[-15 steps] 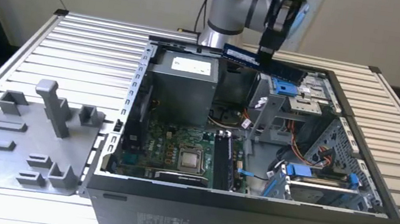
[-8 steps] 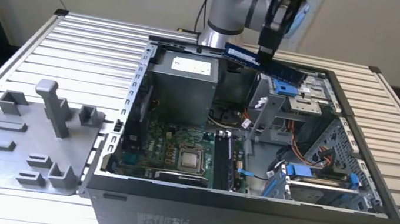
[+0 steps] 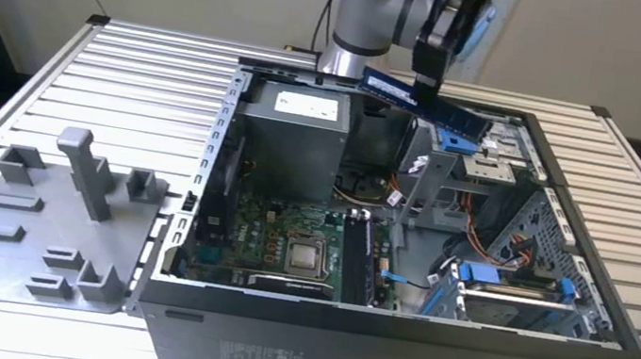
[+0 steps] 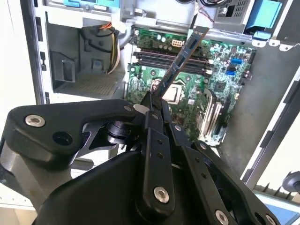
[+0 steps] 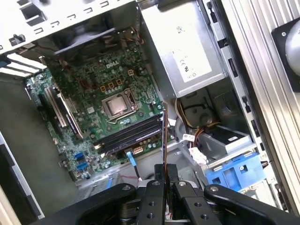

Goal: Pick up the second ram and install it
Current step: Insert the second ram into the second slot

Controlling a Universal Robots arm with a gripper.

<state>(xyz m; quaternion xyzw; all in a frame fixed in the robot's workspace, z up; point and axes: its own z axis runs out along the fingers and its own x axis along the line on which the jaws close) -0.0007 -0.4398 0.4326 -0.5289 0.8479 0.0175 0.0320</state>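
Gripper (image 3: pixel 426 87) hangs over the far side of the open computer case (image 3: pixel 397 348). The jaws are clamped on the flat faces of the memory stick (image 3: pixel 425 104), with no gap showing between pads and board. The stick is in the air, slanted in the exterior view, touching nothing else and well apart from the memory slots (image 3: pixel 357 259) on the green circuit board (image 3: pixel 275 230) below. In the second wrist view the stick (image 4: pixel 183 55) juts out from the fingertips over the board, and in the first wrist view I see it edge-on above the dark slots (image 5: pixel 127 134). My read: this is the carry-and-align stage. To do it well I want the stick's long edge parallel to the free slot, contact edge down and level, coming in clear of the grey power supply box (image 3: pixel 292 132) and the loose cables (image 3: pixel 401 196).
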